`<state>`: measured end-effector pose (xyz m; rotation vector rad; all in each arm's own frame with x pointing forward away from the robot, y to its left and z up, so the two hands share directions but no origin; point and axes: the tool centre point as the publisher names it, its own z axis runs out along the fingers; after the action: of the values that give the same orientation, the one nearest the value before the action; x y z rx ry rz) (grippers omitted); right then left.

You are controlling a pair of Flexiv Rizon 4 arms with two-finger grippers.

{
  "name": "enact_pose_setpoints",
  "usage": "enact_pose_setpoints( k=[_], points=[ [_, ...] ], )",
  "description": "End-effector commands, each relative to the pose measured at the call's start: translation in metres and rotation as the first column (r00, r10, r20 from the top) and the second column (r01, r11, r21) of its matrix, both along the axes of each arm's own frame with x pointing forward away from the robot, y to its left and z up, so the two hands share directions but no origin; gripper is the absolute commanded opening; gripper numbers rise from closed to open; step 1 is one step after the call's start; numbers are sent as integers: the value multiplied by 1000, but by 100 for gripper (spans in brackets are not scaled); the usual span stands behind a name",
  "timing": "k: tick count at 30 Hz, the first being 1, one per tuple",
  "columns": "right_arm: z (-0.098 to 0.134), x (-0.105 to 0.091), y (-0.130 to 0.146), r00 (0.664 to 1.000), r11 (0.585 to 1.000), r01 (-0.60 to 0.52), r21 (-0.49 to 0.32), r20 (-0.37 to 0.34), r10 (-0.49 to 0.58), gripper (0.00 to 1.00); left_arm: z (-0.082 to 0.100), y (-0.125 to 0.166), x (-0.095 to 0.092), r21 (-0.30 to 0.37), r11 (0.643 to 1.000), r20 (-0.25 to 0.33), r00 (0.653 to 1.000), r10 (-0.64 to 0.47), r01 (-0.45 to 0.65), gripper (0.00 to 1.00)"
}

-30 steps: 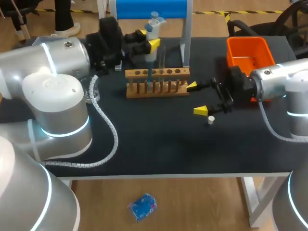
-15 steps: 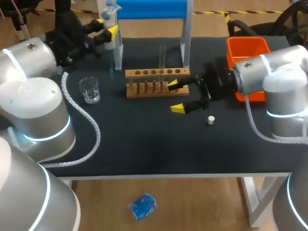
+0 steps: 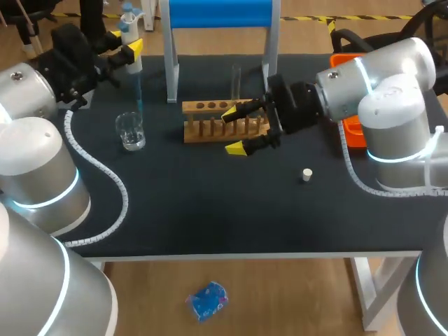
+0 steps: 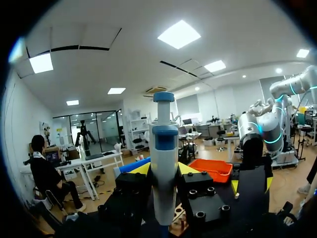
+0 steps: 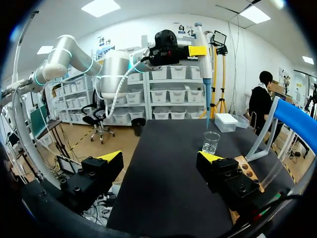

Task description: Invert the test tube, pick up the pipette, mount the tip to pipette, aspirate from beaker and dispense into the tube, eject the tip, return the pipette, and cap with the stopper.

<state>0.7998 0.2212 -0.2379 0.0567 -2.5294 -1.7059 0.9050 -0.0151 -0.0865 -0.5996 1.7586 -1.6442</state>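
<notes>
A white pipette (image 3: 129,21) with a blue band and a long blue tip is pinched between the yellow tips of the black left gripper (image 3: 128,42), with a clear beaker (image 3: 131,131) below. Beside the black, yellow-tipped right gripper (image 3: 233,130), its fingers spread, stand a tan wooden rack (image 3: 210,106) and a clear test tube (image 3: 236,80); behind it is an orange bin (image 3: 352,133). A white stopper (image 3: 306,174) dots the black table (image 3: 231,203). Cyan rings glow on the silver-grey arms.
</notes>
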Motion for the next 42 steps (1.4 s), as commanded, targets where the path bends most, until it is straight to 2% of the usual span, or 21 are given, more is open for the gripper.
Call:
enact_pose_setpoints(
  k=[1,8,10,12,14,15,22,26,36,42],
  points=[
    [1,0,-1,1000,1000,-1,-2,0,1,100,-2,1,-1,-16,1000,18,1000,-4,4,0],
    [1,0,-1,1000,1000,-1,-2,0,1,100,-2,1,-1,-16,1000,18,1000,-4,4,0],
    [4,5,3,1000,1000,2,-31,17,-2,100,-5,5,6,-39,999,16,1000,-16,16,0],
    [7,12,8,999,998,10,-55,35,-8,100,-9,8,13,-11,1000,16,1000,-16,16,0],
    [10,17,13,999,997,9,-71,41,-6,100,-12,13,19,-21,999,19,999,-28,29,0],
    [11,20,16,999,996,15,-93,48,-10,100,-15,15,22,-1,1000,23,999,-29,29,0],
    [17,35,28,999,990,26,-141,42,-21,100,-33,30,40,33,999,27,999,-21,21,0],
    [14,40,38,998,978,40,-203,47,-31,100,-42,37,45,29,1000,24,1000,-12,12,0],
    [-2,58,53,993,951,102,-290,91,-79,100,-53,44,52,36,999,28,1000,-3,2,0],
    [-12,67,56,991,942,127,-310,86,-105,100,-59,45,52,37,999,26,1000,2,-3,0]
  ],
)
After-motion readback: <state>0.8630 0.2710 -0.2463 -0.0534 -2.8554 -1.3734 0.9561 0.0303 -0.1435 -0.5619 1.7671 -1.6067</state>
